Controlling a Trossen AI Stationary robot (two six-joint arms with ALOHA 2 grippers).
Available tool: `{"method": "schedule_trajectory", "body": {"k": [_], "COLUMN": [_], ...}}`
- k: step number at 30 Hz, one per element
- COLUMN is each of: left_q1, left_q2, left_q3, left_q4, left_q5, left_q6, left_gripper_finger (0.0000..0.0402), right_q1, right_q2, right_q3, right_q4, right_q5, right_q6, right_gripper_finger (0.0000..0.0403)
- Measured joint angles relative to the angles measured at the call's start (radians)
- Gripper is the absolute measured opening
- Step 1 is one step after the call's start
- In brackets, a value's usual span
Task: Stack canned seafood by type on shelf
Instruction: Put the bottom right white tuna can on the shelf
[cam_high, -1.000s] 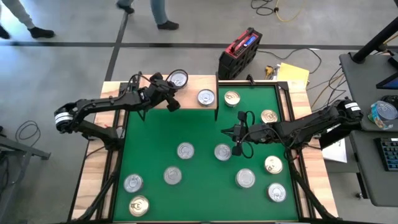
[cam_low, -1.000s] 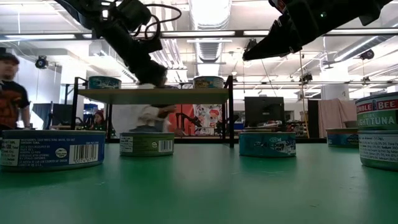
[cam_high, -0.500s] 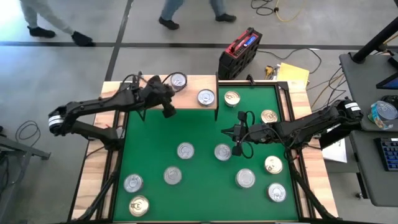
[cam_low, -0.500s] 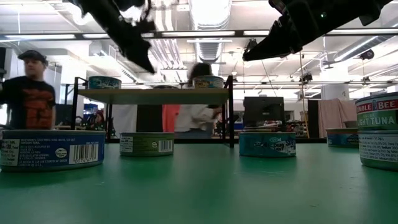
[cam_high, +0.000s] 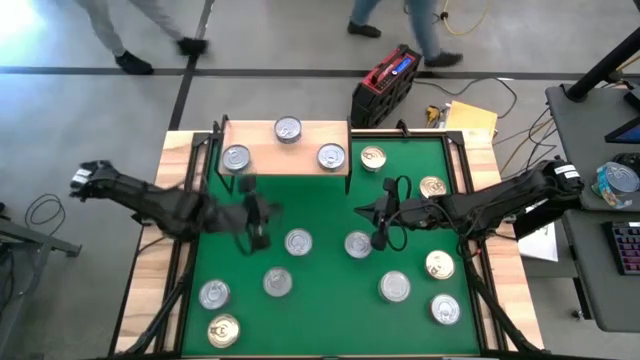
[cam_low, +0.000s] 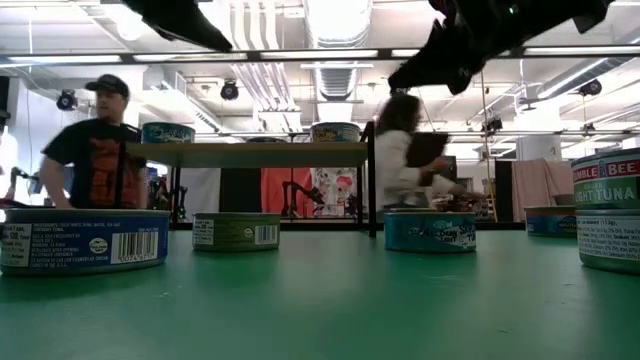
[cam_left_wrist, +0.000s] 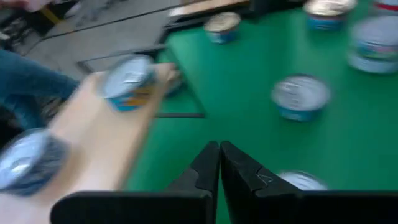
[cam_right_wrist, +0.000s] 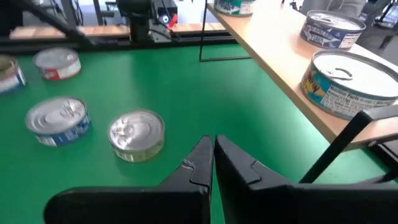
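The left gripper (cam_high: 257, 222) was a motion-blurred smear over the green mat (cam_high: 320, 200) in the overhead shot, but its wrist camera showed the fingers pinched together on nothing, same as the right gripper (cam_high: 380, 222) hanging mid-mat. The shelf (cam_high: 262, 159) had three tins (cam_high: 287, 129) on top. The other cans (cam_high: 297, 241) sat scattered on the mat.

Both arms are dark, built of slim jointed links, each with a pale band near its outer joint. A thin black cable loops beside the right gripper (cam_high: 381, 237). The left gripper (cam_high: 257, 240) is black too. Each gripper's fingers (cam_right_wrist: 194, 163) are matte black, wedge-shaped, tapering to narrow tips.
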Motion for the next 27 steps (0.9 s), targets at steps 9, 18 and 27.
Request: {"method": "schedule_trajectory", "body": {"k": [9, 18, 27], "left_q1": [-0.294, -0.378, -0.442], "left_q2": [0.130, 0.256, 0.340], "left_q3": [-0.001, -0.001, 0.068], "left_q4": [-0.034, -0.058, -0.060], "left_q5": [-0.104, -0.074, 0.056], "left_q6": [-0.235, -0.431, -0.604], "left_gripper_finger": [0.0000, 0.0000, 0.0000], "right_q1": [0.050, 0.152, 0.235], "right_q2": [0.048, 0.194, 0.355], "right_q3": [0.106, 0.222, 0.452], "right_q4": [-0.048, -0.106, -0.531], "right_q5": [-0.052, -0.047, -0.045], "right_q6": [0.074, 0.115, 0.225], "right_gripper_finger": [0.0009, 0.0009, 0.0009]}}
